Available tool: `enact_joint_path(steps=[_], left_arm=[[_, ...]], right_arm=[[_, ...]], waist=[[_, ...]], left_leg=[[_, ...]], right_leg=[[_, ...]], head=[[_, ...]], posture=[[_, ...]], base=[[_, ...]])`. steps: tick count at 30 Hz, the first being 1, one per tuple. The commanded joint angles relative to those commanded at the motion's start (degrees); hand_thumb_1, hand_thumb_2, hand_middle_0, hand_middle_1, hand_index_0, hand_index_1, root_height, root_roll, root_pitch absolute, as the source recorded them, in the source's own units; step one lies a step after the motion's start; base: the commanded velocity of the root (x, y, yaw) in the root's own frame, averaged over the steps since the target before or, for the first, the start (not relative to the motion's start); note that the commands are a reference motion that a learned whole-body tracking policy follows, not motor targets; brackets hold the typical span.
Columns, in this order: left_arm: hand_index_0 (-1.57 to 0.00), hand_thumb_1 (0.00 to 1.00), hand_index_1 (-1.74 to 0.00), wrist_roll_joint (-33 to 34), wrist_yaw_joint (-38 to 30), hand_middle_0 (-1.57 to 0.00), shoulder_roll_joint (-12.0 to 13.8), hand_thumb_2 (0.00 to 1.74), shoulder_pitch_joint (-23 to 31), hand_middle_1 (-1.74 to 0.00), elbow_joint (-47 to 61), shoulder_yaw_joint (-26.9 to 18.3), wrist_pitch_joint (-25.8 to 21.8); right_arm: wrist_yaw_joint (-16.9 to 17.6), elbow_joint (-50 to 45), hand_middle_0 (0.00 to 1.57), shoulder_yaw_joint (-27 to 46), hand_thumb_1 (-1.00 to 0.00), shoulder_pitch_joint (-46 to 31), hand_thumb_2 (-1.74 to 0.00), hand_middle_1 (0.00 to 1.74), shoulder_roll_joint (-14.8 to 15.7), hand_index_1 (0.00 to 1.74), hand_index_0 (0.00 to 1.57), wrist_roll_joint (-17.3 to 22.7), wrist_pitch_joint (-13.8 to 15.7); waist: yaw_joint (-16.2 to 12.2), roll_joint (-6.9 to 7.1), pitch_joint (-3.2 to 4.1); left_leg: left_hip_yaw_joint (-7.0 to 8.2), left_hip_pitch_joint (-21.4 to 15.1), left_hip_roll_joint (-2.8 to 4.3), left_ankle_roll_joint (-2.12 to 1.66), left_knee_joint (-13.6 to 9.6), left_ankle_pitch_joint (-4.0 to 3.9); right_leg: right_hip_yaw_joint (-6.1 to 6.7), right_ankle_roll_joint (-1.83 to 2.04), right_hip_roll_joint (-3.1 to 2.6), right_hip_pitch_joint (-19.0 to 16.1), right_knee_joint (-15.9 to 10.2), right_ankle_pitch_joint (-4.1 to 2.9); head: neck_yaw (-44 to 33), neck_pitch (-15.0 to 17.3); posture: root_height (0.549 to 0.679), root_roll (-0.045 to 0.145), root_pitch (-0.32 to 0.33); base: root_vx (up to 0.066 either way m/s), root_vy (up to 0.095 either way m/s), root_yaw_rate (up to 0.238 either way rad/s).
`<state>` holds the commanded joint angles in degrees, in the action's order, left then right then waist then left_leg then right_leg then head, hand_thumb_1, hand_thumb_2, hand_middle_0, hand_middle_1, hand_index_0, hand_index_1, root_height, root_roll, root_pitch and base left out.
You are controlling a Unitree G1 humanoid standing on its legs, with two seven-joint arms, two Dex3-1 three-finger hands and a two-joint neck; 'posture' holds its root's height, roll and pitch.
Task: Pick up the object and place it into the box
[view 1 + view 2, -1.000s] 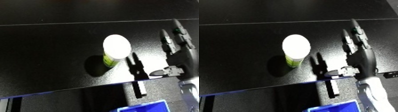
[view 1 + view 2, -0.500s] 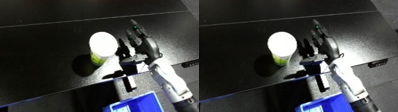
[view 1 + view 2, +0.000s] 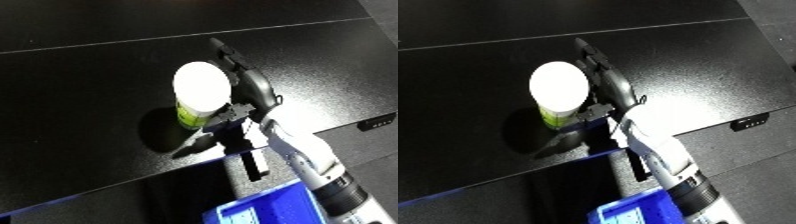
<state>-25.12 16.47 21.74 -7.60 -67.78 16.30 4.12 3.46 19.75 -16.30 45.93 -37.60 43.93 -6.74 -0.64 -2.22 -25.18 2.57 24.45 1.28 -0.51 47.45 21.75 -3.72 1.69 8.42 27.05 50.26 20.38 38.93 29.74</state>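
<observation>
Cup (image 3: 201, 95) with a white lid and a green lower band stands upright on a black table (image 3: 89, 85), casting a shadow to its left. Right hand (image 3: 251, 90) is pressed against the cup's right side, its black fingers (image 3: 595, 60) reaching past the lid's far edge; whether they curl around the cup or lie straight cannot be told. White forearm (image 3: 306, 162) runs down to the lower right. Blue bin (image 3: 266, 210) shows at the bottom edge, near the forearm.
</observation>
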Motion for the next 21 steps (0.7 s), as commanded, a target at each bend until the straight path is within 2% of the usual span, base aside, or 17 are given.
enact_joint_path(steps=[14,17,21], left_arm=[[0.00,0.00,0.00,-0.46,-0.67,0.00,-0.70,0.00,-0.72,0.00,0.56,0.68,0.22],[0.00,0.00,0.00,-0.31,-0.62,0.00,-0.71,0.00,-0.83,0.00,0.32,0.37,0.02],[0.00,0.00,0.00,-0.34,-0.58,0.00,-0.71,0.00,-0.83,0.00,0.13,-0.06,-0.44]], right_arm=[[-0.12,-2.31,1.10,-2.72,-0.70,1.43,-1.22,1.22,2.74,1.22,1.10,-0.63,-1.60],[-0.53,-2.37,1.10,-2.62,-0.70,0.98,-1.22,1.22,2.31,1.22,1.10,-0.75,-0.95],[-2.32,-4.13,1.10,-1.71,-0.70,-0.38,-1.22,1.22,0.99,1.22,1.10,-1.62,1.58]], waist=[[0.23,-0.22,-0.20],[0.04,-0.18,-0.20],[-0.52,-0.04,-0.25]], left_leg=[[0.24,-0.28,-0.04,-0.24,-1.11,-0.66],[0.33,-0.44,0.06,-0.28,-1.47,-0.82],[0.42,-0.47,0.18,-0.35,-1.86,-0.90]], right_leg=[[0.03,0.03,-0.01,-0.03,-0.84,-0.37],[0.08,0.03,-0.08,-0.11,-1.08,-0.44],[0.21,0.15,-0.26,-0.03,-1.31,-0.53]], head=[[0.98,-0.76],[1.35,-0.55],[2.39,-0.56]], posture=[[0.625,0.067,-0.033],[0.625,0.067,-0.031],[0.626,0.066,-0.025]], base=[[-0.029,0.001,0.018],[-0.031,-0.002,-0.026],[-0.043,-0.007,-0.054]])
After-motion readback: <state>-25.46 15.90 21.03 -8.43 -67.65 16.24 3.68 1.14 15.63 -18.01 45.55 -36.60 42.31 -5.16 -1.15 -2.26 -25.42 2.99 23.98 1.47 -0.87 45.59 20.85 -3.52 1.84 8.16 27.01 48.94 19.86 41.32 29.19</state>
